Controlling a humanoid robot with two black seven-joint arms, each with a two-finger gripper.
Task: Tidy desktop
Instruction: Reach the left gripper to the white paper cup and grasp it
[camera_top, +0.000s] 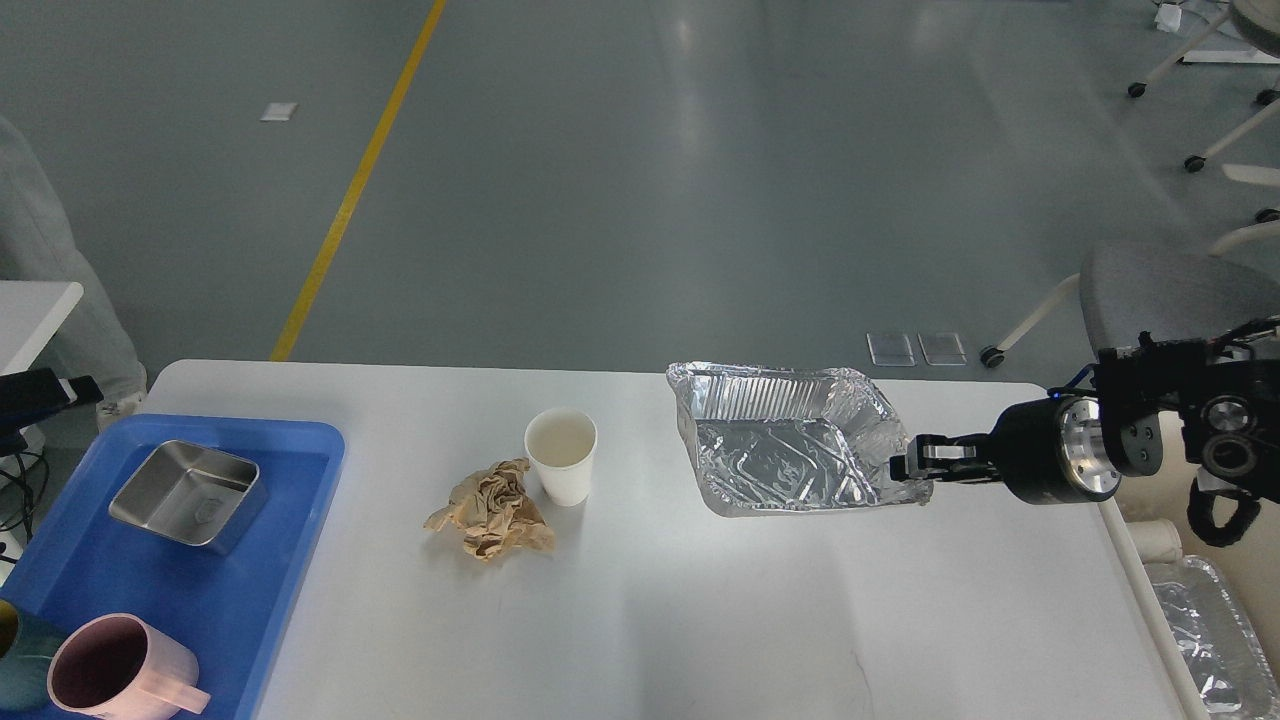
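The white desktop (700, 620) carries a crumpled brown paper ball (490, 510) and, just right of it, an upright white paper cup (561, 455). Farther right a crinkled foil tray (790, 450) is tilted, its open side facing me. My right gripper (907, 468) reaches in from the right and is shut on the foil tray's right rim. A black part of my left arm (45, 388) shows at the left edge; its fingers cannot be made out.
A blue tray (290, 500) at the desktop's left holds a steel square dish (187, 495), a pink mug (115, 675) and a teal cup at the edge. A bin with foil (1205, 640) stands beyond the right edge. A grey chair (1160, 290) is behind.
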